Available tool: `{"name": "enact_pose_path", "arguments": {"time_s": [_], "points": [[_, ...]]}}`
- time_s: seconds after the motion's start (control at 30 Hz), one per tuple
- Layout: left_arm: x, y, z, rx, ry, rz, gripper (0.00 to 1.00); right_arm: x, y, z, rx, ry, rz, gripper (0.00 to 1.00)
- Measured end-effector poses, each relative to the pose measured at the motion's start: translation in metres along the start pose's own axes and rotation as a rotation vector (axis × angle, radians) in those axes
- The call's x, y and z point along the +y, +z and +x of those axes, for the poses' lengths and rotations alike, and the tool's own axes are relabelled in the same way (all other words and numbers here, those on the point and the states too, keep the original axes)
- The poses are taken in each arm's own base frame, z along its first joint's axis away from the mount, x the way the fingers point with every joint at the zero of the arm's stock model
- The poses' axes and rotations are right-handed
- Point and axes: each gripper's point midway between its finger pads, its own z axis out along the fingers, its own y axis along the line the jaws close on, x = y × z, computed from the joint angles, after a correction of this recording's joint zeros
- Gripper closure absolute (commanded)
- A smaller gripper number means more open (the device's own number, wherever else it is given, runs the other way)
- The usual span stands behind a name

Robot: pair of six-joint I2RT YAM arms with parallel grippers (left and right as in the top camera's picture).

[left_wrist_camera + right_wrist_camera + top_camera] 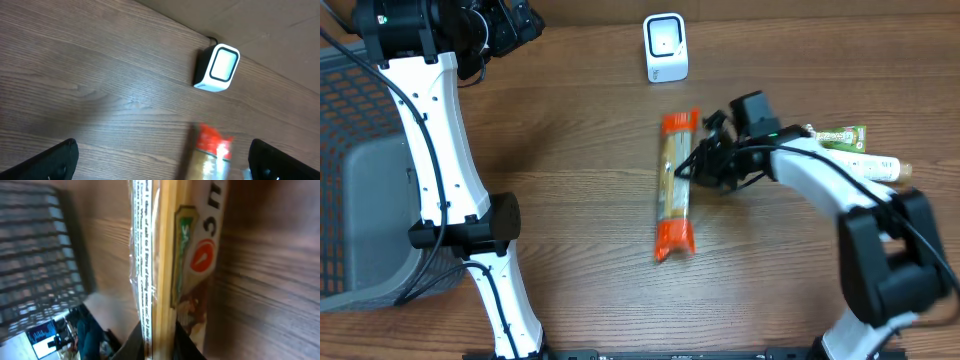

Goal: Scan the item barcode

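The scanner (666,47) stands behind the spaghetti packet (675,195); a basket (350,100) lies left, tubes (865,165) right.

Matt wood-grain table (580,200), glossy clear-plastic pasta packet (672,208), smooth white plastic scanner (666,48)

Wide bare table (580,190) between my left arm (440,160) and the pasta packet (676,185): open passage there, front to back. The scanner (666,47) stands at the far edge, apart from the packet's upper end, with a strip of bare wood between them.

Right of the packet, my right gripper (690,168) and its arm fill the space, fingers pressed to the packet's sides. Beyond, a green sachet (842,136) and a white tube (872,167) lie close against that arm, crowding the right side.

A mesh basket (360,110) walls off the left edge. My left gripper (162,152) hangs over the far left, jaws spread wide above bare wood.
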Motion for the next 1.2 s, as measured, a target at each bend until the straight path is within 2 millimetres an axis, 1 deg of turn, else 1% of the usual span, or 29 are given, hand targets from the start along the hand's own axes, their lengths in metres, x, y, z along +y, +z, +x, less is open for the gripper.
{"name": "enact_pose_path", "arguments": {"time_s": [0.07,0.1,0.17,0.2,0.27,0.33,0.4,0.47,0.53,0.67,0.9,0.97,1.07,1.1,1.13,1.17,1.2], "points": [[0.000,0.000,0.000,0.000,0.000,0.000,0.00,0.029,-0.027,-0.007,-0.062,-0.066,-0.059,0.96],[0.000,0.000,0.000,0.000,0.000,0.000,0.00,0.051,-0.045,-0.009,-0.097,-0.121,-0.112,0.96],[0.000,0.000,0.000,0.000,0.000,0.000,0.00,0.076,-0.065,-0.011,-0.134,-0.181,-0.182,0.96],[0.000,0.000,0.000,0.000,0.000,0.000,0.00,0.096,-0.081,-0.011,-0.153,-0.227,-0.242,0.96],[0.000,0.000,0.000,0.000,0.000,0.000,0.01,0.114,-0.096,-0.011,-0.171,-0.272,-0.313,0.96],[0.000,0.000,0.000,0.000,0.000,0.000,0.00,0.138,-0.121,-0.017,-0.197,-0.338,-0.430,0.96],[0.000,0.000,0.000,0.000,0.000,0.000,0.00,0.153,-0.143,-0.021,-0.206,-0.376,-0.517,0.96],[0.000,0.000,0.000,0.000,0.000,0.000,0.01,0.163,-0.158,-0.023,-0.208,-0.402,-0.569,0.96],[0.000,0.000,0.000,0.000,0.000,0.000,0.01,0.171,-0.166,-0.019,-0.190,-0.414,-0.605,0.96],[0.000,0.000,0.000,0.000,0.000,0.000,0.00,0.174,-0.166,-0.013,-0.145,-0.376,-0.624,0.96],[0.000,0.000,0.000,0.000,0.000,0.000,0.00,0.174,-0.167,-0.014,-0.142,-0.349,-0.623,0.96],[0.000,0.000,0.000,0.000,0.000,0.000,0.00,0.171,-0.164,-0.016,-0.150,-0.336,-0.611,0.96],[0.000,0.000,0.000,0.000,0.000,0.000,0.00,0.145,-0.146,-0.016,-0.138,-0.169,-0.509,0.96],[0.000,0.000,0.000,-0.001,0.000,0.001,0.00,0.118,-0.129,-0.015,-0.146,-0.061,-0.390,0.96],[0.000,0.000,0.000,0.000,0.000,0.000,0.00,0.101,-0.119,-0.014,-0.159,-0.011,-0.302,0.96],[0.000,0.000,0.000,0.000,0.000,0.000,0.01,0.080,-0.108,-0.010,-0.169,0.021,-0.191,0.96],[0.000,0.000,0.000,0.000,0.000,0.000,0.00,0.070,-0.101,-0.009,-0.171,0.029,-0.137,0.96]]}}
